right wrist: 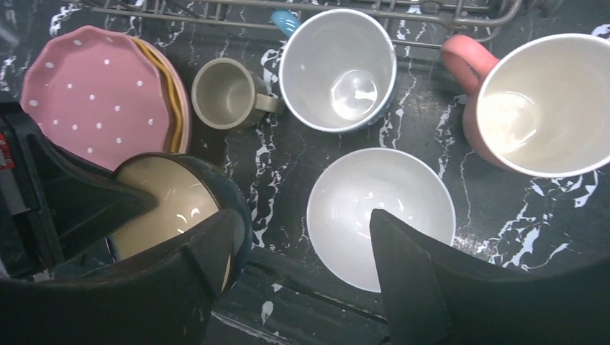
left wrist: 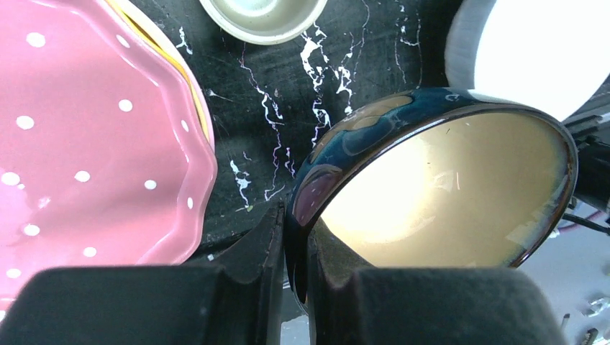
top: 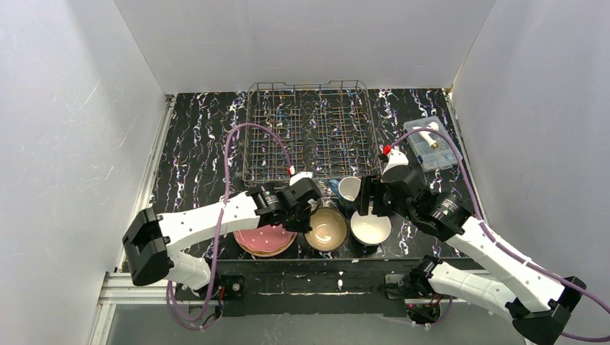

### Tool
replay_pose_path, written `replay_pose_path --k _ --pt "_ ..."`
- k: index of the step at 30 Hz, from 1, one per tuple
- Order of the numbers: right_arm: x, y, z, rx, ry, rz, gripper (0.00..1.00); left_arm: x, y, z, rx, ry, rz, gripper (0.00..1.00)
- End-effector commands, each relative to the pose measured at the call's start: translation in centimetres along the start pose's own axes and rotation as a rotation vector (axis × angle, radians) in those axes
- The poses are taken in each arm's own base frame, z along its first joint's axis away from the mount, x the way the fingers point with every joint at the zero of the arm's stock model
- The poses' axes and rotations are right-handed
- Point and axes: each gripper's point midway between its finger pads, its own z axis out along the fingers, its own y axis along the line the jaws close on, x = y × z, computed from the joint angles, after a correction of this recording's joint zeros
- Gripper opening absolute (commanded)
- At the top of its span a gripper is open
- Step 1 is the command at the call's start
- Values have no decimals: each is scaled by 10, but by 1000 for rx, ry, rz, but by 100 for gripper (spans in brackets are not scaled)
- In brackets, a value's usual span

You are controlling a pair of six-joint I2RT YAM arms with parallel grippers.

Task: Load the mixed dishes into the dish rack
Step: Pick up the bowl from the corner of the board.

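L gripper (left wrist: 291,244) pinches dark bowl (left wrist: 439,194) rim, prob. for lift to rack (top: 309,129). R gripper (right wrist: 302,233) wide above white bowl (right wrist: 374,187), poised to grab.

No text, brand or number you can read; clear box (top: 430,144) right of the dish rack (top: 309,133): contents too small.

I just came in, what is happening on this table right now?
Dishes are being loaded into the grey wire dish rack, which holds none yet. The left gripper is shut on the rim of the tilted dark teal bowl with a cream inside. The right gripper hangs open over the white bowl. The stack of dotted plates, pink on top, waits beside them.
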Motion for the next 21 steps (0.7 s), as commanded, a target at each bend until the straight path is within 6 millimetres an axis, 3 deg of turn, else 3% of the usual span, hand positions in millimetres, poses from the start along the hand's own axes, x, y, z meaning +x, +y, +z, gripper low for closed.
replay_pose_path --k 1,9,21 --pt "-28 30 -19 -146 -97 27 81 -22 -14 -40 114 -95 -2 0" --pt "-45 73 -40 -390 -157 58 98 -33 -7 -69 173 -141 8 0" --pt "-43 128 -43 -683 -99 136 99 -47 15 -110 284 -216 -19 0"
